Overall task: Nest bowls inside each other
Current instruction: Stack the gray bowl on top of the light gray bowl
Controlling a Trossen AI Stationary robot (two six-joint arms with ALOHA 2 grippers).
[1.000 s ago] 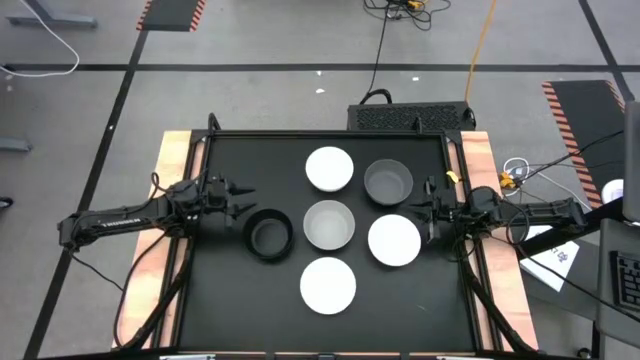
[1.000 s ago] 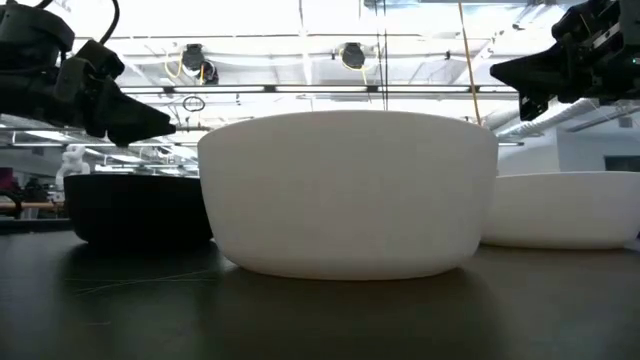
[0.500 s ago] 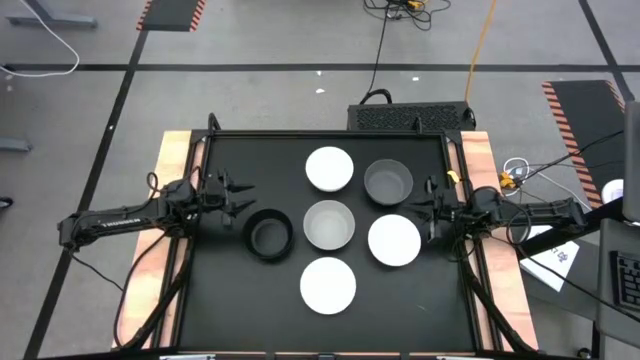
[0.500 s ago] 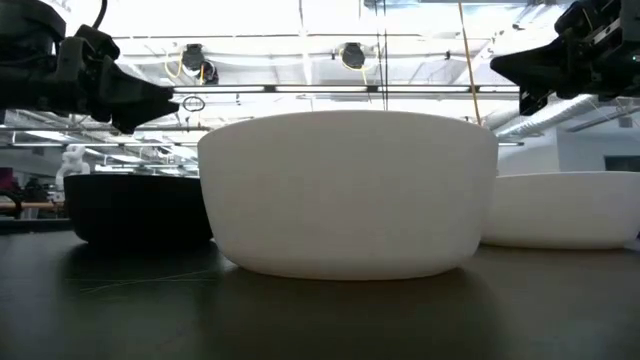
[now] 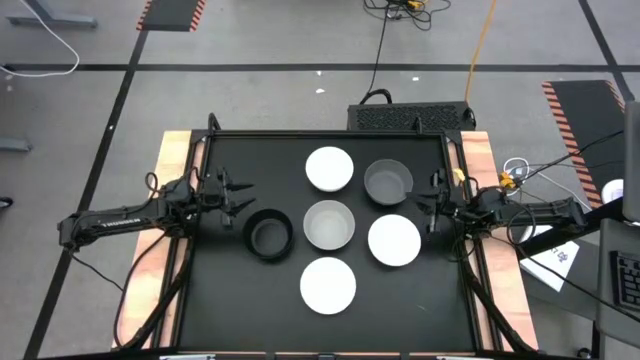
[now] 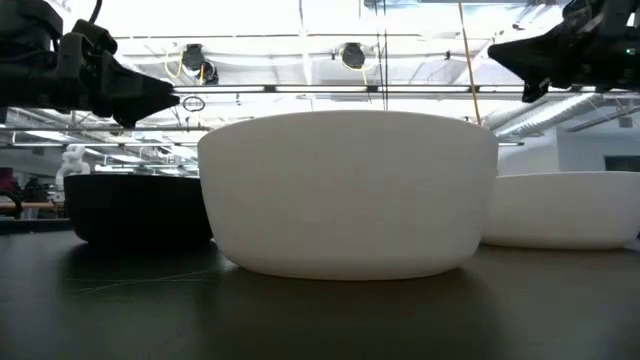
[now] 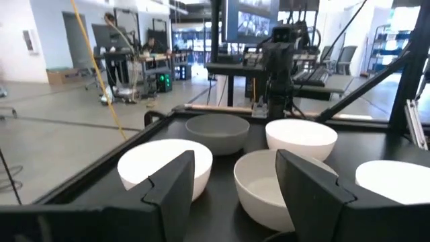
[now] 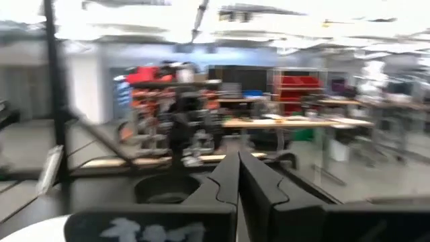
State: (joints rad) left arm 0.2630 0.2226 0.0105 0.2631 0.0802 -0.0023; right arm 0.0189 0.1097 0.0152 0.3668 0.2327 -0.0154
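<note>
Six bowls stood separately on the black desk, none nested. One white bowl and one grey bowl formed the far row. The black bowl, a second grey bowl and a second white bowl formed the middle row. The third white bowl sat nearest the front edge.

The left gripper hovered just beyond the black bowl, fingers parted, holding nothing. The right gripper hung between the far grey bowl and the right-hand white bowl, fingers pressed together, empty.
</note>
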